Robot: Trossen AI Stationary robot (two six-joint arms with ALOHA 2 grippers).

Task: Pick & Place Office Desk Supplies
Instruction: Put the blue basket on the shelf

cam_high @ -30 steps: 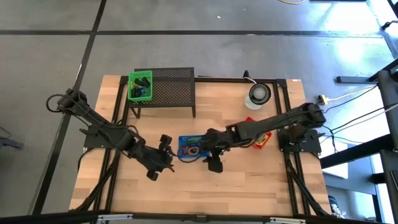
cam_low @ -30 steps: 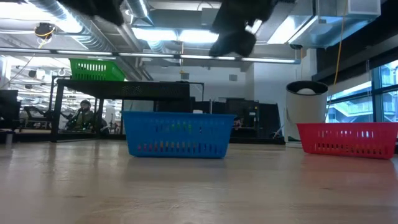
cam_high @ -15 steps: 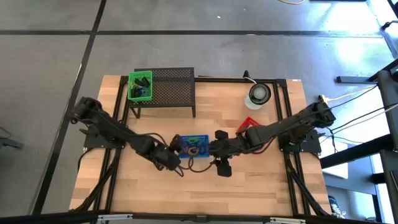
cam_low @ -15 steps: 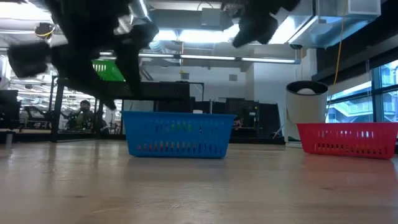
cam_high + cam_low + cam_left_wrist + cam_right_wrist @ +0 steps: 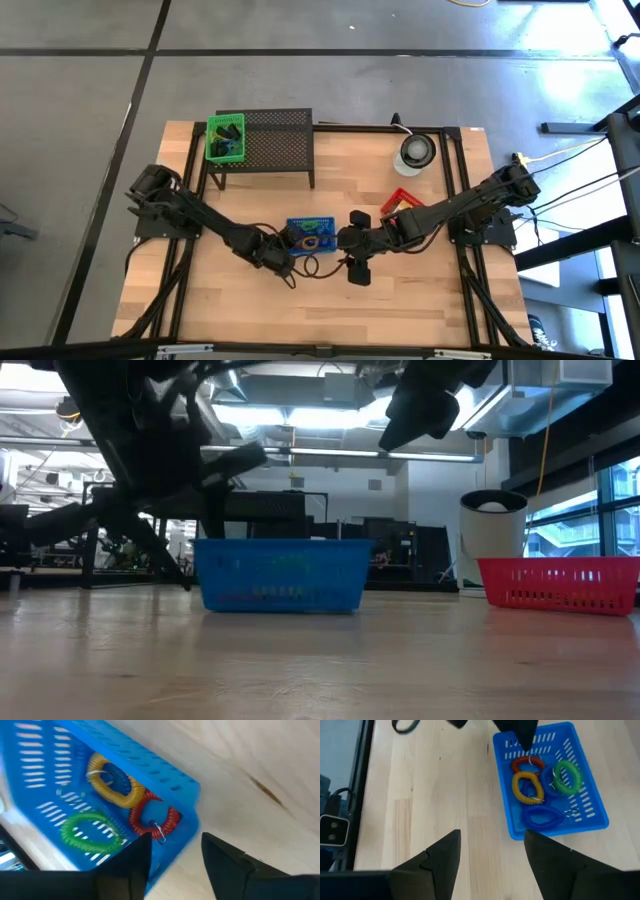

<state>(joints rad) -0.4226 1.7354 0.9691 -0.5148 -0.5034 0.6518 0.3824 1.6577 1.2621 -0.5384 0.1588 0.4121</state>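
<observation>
On the wooden tabletop [image 5: 240, 300], the left tool [image 5: 172, 857] hangs with fingers parted and empty at the edge of the blue basket [image 5: 310, 236]. Inside lie coiled loops: green [image 5: 90, 832], yellow [image 5: 112, 785], red [image 5: 152, 817]. It should straddle the basket's wall, one finger inside and one outside, before closing. The right tool [image 5: 490, 852] waits released on the basket's other side.
</observation>
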